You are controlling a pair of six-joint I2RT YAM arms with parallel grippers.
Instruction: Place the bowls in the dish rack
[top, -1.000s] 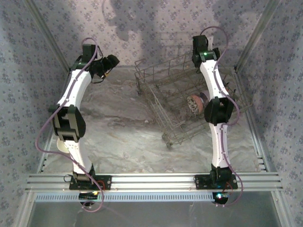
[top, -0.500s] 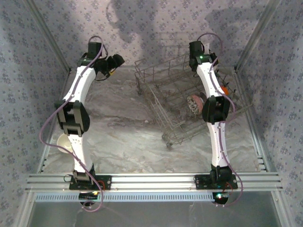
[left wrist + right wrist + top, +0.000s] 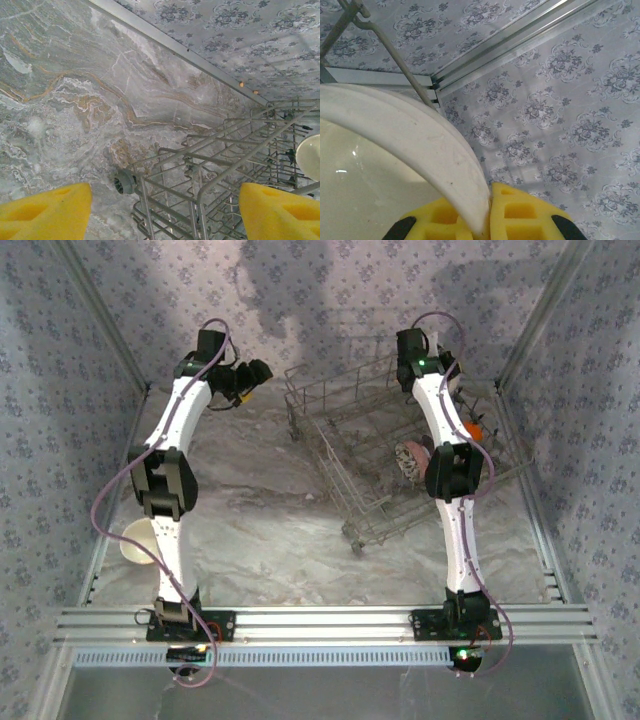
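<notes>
Cream bowl (image 3: pixel 395 165) inside right gripper (image 3: pixel 483 217)

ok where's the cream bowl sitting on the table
Top view: the cream bowl lies on the table at the near left, right beside the left arm, by its lower link, well apart from the dish rack on the right side.

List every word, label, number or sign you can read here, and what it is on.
None can be read.
The walls carry only a floral pattern; the rack and the bowl show no lettering.
Any marks on the arms are too small to tell.
</notes>
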